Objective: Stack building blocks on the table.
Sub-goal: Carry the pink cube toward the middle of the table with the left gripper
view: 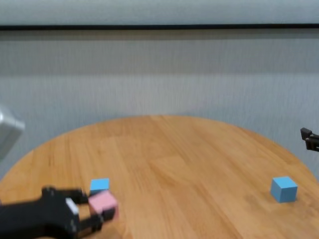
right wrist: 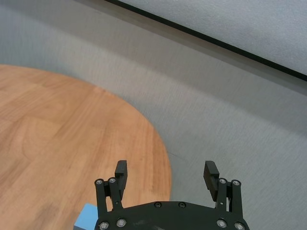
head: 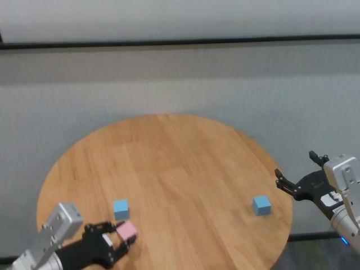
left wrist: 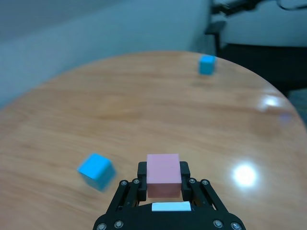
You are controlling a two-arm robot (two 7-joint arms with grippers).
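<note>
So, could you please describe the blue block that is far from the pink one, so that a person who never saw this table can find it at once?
On the round wooden table, look toward the robot's right side, near the edge where the open right gripper waits. There a light blue cube sits alone on the wood. The other blue cube sits across the table beside the pink cube, which is held by the left gripper.

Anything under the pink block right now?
The left gripper is shut on the pink block; a blue cube sits on the table beside it. Directly underneath is hidden.
</note>
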